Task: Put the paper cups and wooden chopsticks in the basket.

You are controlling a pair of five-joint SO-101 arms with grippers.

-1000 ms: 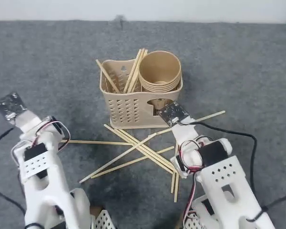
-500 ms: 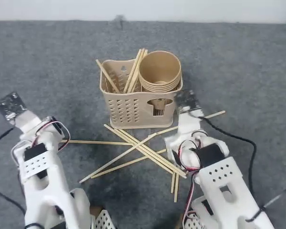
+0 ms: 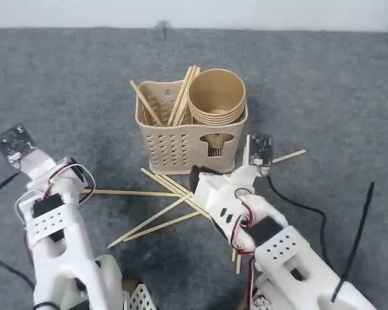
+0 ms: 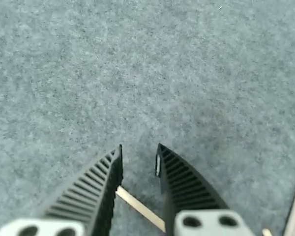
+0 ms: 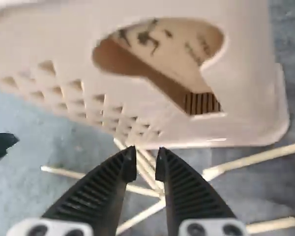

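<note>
While the left arm [image 3: 52,216] sits unchanged, the right arm has swung over the last second from the lower right in toward the front of the basket. The right gripper [image 5: 145,152] now hangs over the loose chopsticks [image 3: 174,200] crossed on the carpet just in front of the basket. Its jaws are a narrow slit apart, gripping nothing. The left gripper [image 4: 137,152] is slightly parted too, empty, with one chopstick [image 4: 137,206] lying on the carpet under it. Paper cups [image 3: 216,97] are stacked in the basket, a few sticks beside them. Looks like cups done and the next chopstick pick being lined up, with many sticks left.
</note>
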